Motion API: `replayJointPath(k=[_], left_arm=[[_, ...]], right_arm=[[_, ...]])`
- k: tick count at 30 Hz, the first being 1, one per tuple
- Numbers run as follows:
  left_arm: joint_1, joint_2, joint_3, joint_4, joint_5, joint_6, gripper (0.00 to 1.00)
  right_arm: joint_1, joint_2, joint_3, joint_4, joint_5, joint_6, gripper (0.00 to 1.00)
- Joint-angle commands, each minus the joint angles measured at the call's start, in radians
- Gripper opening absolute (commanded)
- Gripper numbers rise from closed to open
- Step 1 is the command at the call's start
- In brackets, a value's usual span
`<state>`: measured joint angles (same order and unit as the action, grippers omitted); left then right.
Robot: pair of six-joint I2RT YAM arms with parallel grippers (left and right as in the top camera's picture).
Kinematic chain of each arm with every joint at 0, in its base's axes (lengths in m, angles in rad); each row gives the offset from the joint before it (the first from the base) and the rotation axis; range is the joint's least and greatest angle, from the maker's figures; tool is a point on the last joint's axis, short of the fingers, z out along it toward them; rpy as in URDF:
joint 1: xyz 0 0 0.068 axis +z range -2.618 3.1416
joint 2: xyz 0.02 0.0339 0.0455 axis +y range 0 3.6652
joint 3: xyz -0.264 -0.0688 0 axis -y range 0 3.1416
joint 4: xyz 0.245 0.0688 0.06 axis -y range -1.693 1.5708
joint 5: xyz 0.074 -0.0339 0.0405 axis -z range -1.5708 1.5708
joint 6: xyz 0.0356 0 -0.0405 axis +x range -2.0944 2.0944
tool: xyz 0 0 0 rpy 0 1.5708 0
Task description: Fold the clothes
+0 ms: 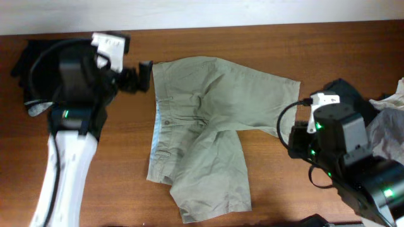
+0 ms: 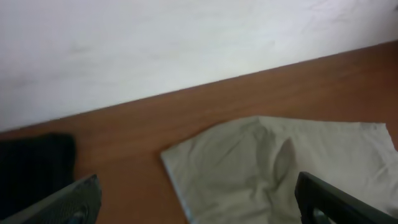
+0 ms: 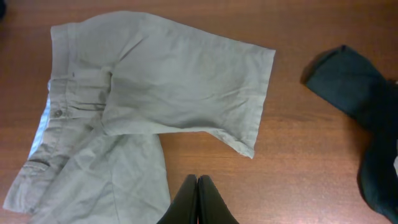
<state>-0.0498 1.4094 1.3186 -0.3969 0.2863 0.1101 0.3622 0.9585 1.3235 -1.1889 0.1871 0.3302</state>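
no legible text, no labels, no numbers

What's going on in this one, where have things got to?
Two robot arms are folding clothes. The khaki shorts lie spread on the wooden table and are not yet folded, with the waistband toward the left arm. The left end effector is open by the waistband's far corner and grips nothing. The right end effector is shut and empty, near the leg hem. A black garment and a dark garment lie off to the sides.
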Motion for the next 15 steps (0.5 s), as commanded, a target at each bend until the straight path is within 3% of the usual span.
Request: replayJointPath(k=[1,3,4,6,7,10,13,15], left_arm=[[-0.003,0.157,0.023,0.084,0.211,0.034,0.99],[-0.003,0.217,0.023,0.137,0.303,0.034,0.99],[-0.003,0.239,0.023,0.156,0.33,0.034,0.95],[-0.004,0.299,0.023,0.2,0.339,0.017,0.23],[-0.006,0.328,0.023,0.225,0.301,-0.031,0.04],[-0.022,0.389,0.023,0.272,0.179,-0.122,0.01],[-0.053,0.436,0.055,0.269,0.13,-0.121,0.01],[-0.091,0.468,0.103,0.23,0.002,-0.106,0.01]], right_arm=[[-0.005,-0.016,0.002,-0.004,0.034,0.019,0.04],[-0.005,-0.015,0.002,-0.004,0.035,0.019,0.04],[-0.005,-0.015,0.002,-0.004,0.035,0.019,0.04],[-0.005,-0.015,0.002,-0.004,0.035,0.019,0.04],[-0.005,-0.015,0.002,-0.005,0.035,0.019,0.04],[-0.005,-0.014,0.002,-0.005,0.035,0.019,0.04],[-0.005,-0.013,0.002,-0.004,0.035,0.019,0.04],[-0.005,-0.005,0.002,-0.001,0.035,0.019,0.04]])
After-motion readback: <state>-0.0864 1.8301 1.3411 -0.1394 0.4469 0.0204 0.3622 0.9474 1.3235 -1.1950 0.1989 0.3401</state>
